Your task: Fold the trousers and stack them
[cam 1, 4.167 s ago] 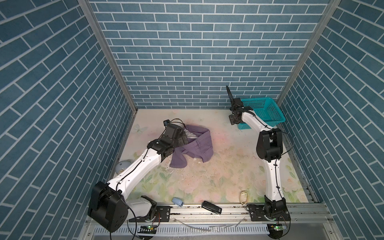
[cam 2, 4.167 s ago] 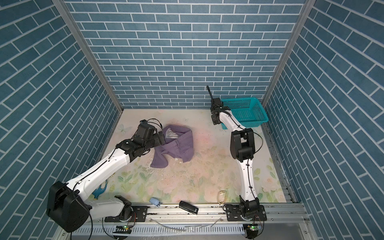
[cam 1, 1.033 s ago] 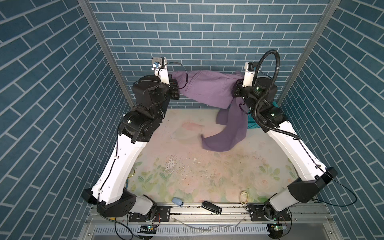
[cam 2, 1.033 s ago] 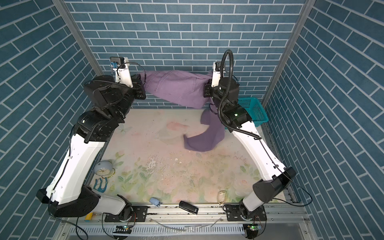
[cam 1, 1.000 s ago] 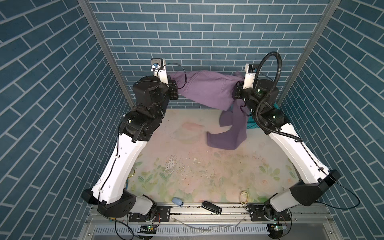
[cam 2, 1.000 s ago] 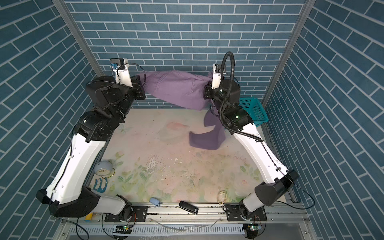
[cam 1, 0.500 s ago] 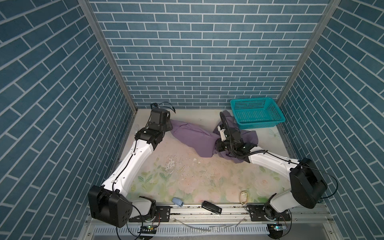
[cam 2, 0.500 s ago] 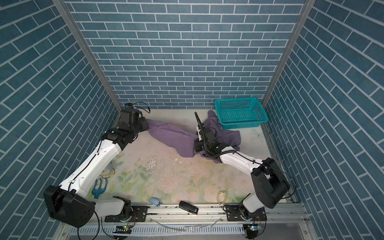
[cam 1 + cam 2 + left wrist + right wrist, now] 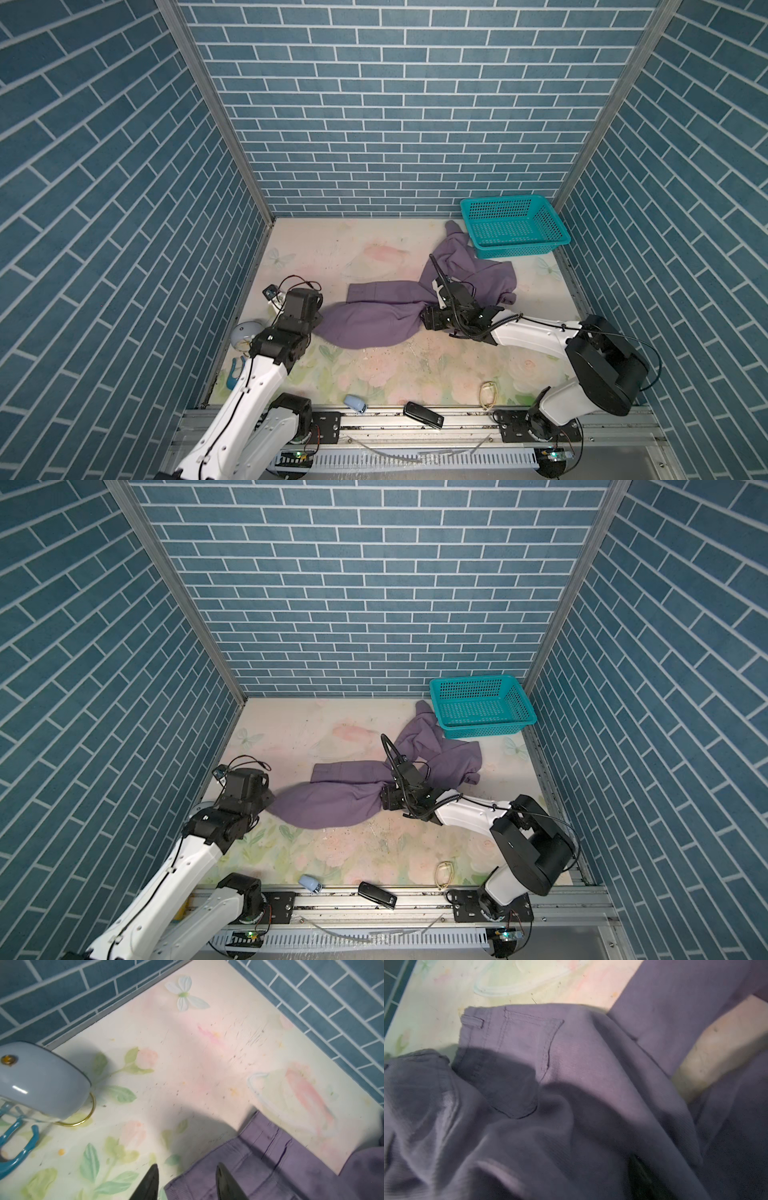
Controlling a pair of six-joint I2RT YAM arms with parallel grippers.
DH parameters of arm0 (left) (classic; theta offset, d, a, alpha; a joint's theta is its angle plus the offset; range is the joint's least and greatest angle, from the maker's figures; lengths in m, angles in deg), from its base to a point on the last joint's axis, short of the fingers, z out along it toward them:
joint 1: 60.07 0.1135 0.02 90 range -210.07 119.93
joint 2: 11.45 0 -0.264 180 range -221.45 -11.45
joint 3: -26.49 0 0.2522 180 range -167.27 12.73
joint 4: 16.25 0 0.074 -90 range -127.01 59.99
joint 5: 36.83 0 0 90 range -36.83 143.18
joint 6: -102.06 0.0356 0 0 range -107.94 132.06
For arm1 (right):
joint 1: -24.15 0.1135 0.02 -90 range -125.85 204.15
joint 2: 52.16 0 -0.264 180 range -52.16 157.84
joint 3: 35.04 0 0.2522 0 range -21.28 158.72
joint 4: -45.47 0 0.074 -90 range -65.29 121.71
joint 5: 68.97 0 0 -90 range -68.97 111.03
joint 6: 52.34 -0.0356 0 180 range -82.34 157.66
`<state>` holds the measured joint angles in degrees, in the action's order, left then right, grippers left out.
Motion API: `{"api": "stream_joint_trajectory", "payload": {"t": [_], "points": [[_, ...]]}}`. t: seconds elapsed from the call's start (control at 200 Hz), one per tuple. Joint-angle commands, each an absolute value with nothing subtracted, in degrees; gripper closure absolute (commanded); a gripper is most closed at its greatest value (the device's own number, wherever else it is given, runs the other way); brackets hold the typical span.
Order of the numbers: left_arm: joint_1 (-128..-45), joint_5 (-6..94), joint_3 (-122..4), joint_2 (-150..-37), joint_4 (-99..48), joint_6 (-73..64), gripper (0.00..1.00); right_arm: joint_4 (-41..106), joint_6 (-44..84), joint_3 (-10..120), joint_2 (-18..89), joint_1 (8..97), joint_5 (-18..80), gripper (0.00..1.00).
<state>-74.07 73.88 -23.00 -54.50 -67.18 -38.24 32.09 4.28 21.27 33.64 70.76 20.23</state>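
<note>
On the left, the left hand (image 9: pixel 187 1168) is hovering low over the floral surface (image 9: pixel 332 249). Its two dark fingers (image 9: pixel 152 1180) are standing apart and gripping nothing, with an edge of the trousers (image 9: pixel 374 328) lying between them. The purple trousers are lying rumpled across the middle of the surface, with one leg stretching back to end just beside the teal basket (image 9: pixel 515 246). The right hand (image 9: pixel 426 322) is resting against the bunched fabric. Cloth is hiding its fingers, so I cannot tell whether it is open or holding anything.
</note>
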Motion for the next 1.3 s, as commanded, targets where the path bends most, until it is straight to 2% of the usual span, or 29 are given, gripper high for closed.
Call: {"api": "stream_joint_trajectory", "payload": {"t": [0.0, 0.065, 0.18, 0.34, 0.42, 0.545, 0.66, 0.78, 1.02, 1.295], "points": [[-73.45, 73.89, -22.64, -49.82, -72.30, -40.88, 0.35, 25.39, 7.73, 20.93, 26.42, 70.67, 19.98, 0.18], [-73.44, 74.11, -24.38, -49.29, -72.29, -39.66, 0.28, 20.14, 11.18, 22.63, 23.38, 70.62, 21.89, 0.12], [-73.43, 71.83, -27.04, -53.69, -68.16, -37.24, 0.21, 11.88, 14.66, 25.70, 19.28, 70.62, 24.08, 0.10], [-73.63, 58.53, -29.13, -66.91, -54.06, -35.56, 0.19, 12.01, 15.23, 25.24, 15.63, 70.31, 23.04, 0.12], [-74.90, 53.44, -33.80, -76.56, -51.06, -33.87, 0.17, 13.22, 15.12, 25.36, 15.83, 69.73, 23.20, 0.21], [-78.19, 53.73, -45.28, -90.63, -54.52, -29.86, 0.15, 13.05, 14.73, 26.77, 17.89, 68.67, 23.20, 0.45], [-78.88, 50.49, -51.65, -100.74, -54.58, -29.24, 0.22, 13.98, 13.24, 26.48, 18.38, 67.94, 23.27, 0.57], [-78.88, 48.13, -55.86, -108.18, -55.16, -30.20, 0.24, 13.59, 13.32, 25.69, 16.26, 67.19, 20.74, 0.57], [-78.79, 45.45, -64.74, -118.70, -61.30, -31.68, 0.20, 14.06, 14.67, 21.65, 6.94, 64.41, 13.93, 0.56], [-78.79, 45.00, -72.54, -127.57, -68.57, -31.83, 0.18, 12.34, 16.60, 18.45, -3.19, 62.10, 6.56, 0.47]]}}
